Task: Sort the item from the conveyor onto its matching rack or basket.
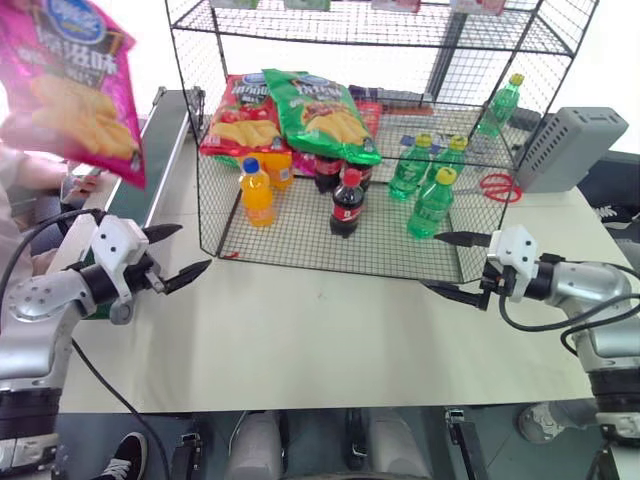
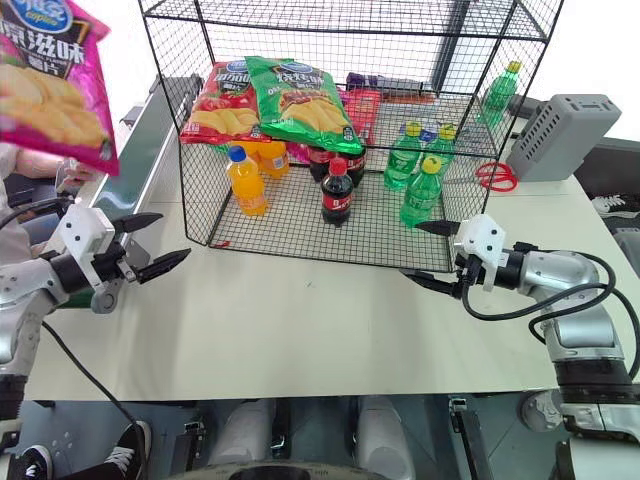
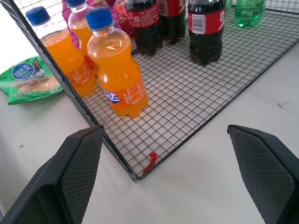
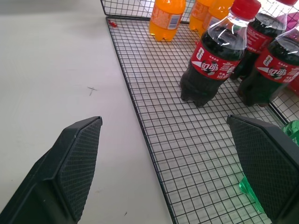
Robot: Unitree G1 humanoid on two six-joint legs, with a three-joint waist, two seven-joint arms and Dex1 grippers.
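Observation:
The item, a magenta-pink chip bag [image 1: 75, 85], hangs in the air at the far left above the conveyor [image 2: 150, 135]; its top is cut off by the picture edge. A person's arm [image 1: 25, 170] shows just below it. The black wire rack [image 1: 390, 245] stands at the back middle of the table. My left gripper [image 1: 195, 248] hovers open over the table near the rack's front left corner, empty, well below the bag. Near the rack's front right corner, my right gripper [image 1: 431, 260] is open and empty too.
Red [image 1: 240, 115] and green [image 1: 320, 115] chip bags lie on the rack's middle tier. Orange [image 1: 256, 192], cola [image 1: 346, 205] and green [image 1: 430, 205] bottles stand on its bottom tier. A grey box [image 1: 570, 145] sits at the right. A small green bag [image 3: 30, 84] lies beside the rack.

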